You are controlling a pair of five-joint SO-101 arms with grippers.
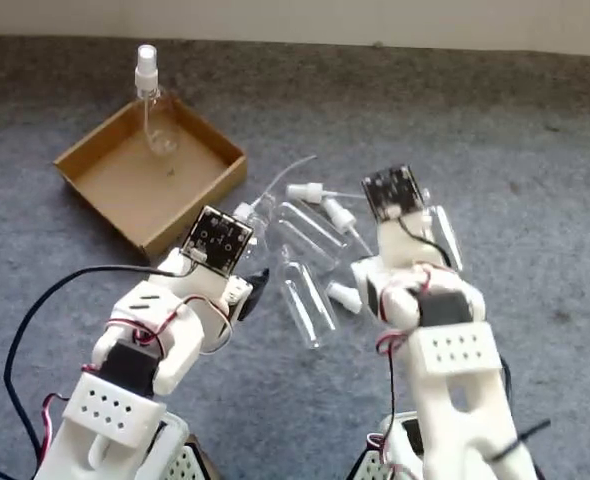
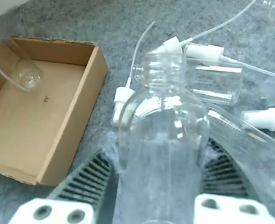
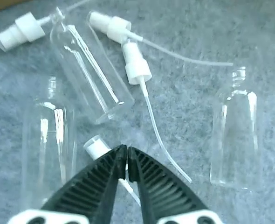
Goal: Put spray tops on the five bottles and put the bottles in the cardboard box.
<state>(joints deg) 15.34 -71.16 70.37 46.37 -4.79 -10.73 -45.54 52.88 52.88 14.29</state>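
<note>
Within left tool (image 2: 158, 154), bottle (image 2: 163, 116) lengthwise, neck pointing away from wrist.

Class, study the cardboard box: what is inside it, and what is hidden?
Inside the cardboard box, one clear bottle stands upright near the far corner, white spray top fitted. Around it shows plain cardboard floor. The near walls hide a thin strip of floor.

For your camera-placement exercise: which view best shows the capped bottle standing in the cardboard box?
The high view: the capped bottle stands whole in the cardboard box. The left wrist view catches just its base and tube; the right wrist view faces loose bottles.
</note>
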